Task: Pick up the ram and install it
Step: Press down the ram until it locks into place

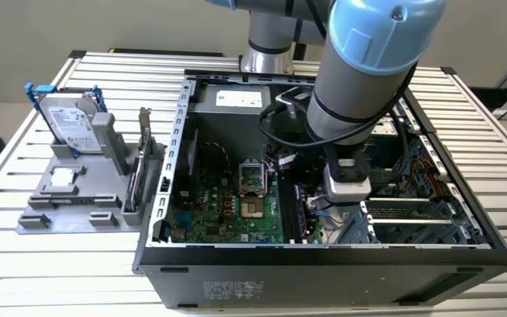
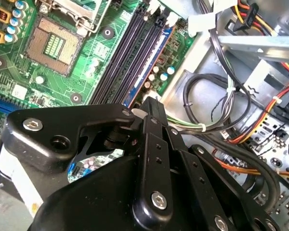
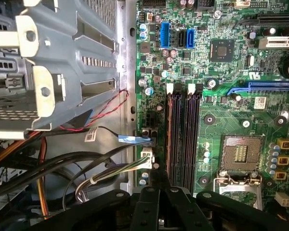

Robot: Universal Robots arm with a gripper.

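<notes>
The ram (image 2: 151, 65) is a thin dark stick with a bluish face. It stands on edge in the memory slot nearest the metal case wall. From above it shows as a narrow dark line (image 3: 169, 134) beside the other black slots. My gripper (image 2: 151, 102) is deep inside the open computer case (image 1: 161, 198), directly over one end of that slot. Its black fingers are drawn together on the stick's end. In the first wrist view the gripper (image 3: 159, 185) sits at the foot of the slots. In the exterior view the gripper (image 1: 324, 205) is low over the green motherboard (image 1: 227, 211).
A grey fixture (image 1: 37, 218) at the exterior view's left holds a silver hard drive (image 1: 73, 122) with blue rails and an upright card (image 1: 145, 142). Black and coloured cables (image 2: 221, 96) crowd the case beside the slots. A metal drive cage (image 3: 53, 72) and the processor socket (image 3: 240, 154) flank the slots.
</notes>
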